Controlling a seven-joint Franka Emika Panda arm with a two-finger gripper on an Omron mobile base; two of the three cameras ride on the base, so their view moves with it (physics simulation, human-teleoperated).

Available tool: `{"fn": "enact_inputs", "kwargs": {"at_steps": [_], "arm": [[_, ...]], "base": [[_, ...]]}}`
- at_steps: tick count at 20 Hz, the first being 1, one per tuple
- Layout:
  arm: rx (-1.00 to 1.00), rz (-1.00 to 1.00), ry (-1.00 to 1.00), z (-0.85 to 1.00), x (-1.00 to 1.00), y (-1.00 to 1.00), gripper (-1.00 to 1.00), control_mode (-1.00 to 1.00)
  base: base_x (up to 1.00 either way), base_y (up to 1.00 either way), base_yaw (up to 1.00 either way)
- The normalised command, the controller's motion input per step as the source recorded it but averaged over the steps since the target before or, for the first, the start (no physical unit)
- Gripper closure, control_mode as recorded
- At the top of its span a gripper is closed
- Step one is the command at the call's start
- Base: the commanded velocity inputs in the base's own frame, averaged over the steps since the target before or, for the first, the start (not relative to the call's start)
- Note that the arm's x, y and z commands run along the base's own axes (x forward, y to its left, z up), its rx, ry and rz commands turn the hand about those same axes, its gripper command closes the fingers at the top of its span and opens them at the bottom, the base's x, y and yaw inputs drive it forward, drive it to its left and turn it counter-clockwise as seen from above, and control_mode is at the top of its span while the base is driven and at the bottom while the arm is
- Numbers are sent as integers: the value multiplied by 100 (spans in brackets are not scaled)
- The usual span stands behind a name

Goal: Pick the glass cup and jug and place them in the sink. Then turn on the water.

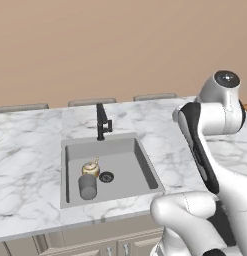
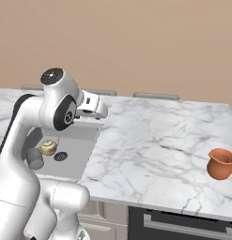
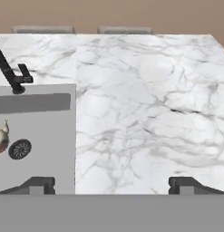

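Gripper [image 3: 111, 186] spread wide and empty, one glass cup [image 1: 87, 186] in sink [image 1: 137, 175], one jug [image 2: 220, 164] on counter [image 2: 155, 140]

Dark-grey glass cup [image 1: 88, 186], orange-terracotta jug [image 2: 220, 163], golden teapot [image 1: 91, 168], grey sink [image 1: 137, 172] with black tap [image 1: 101, 121], white grey-veined marble bench [image 2: 155, 140].

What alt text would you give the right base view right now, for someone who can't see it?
The orange jug stands alone on the white marble counter at far right, well away from the sink at left. In the basin, the dark glass cup lies beside a small golden teapot near the drain; the white arm rises in front.
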Motion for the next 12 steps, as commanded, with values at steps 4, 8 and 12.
{"fn": "enact_inputs", "kwargs": {"at_steps": [4,8,12], "arm": [[-29,0,0,0,36,-80,-100,-100],[-12,0,12,0,31,-92,-100,-100],[-1,0,25,0,17,-100,-100,-100]], "base": [[0,0,0],[0,0,0],[0,0,0]]}}
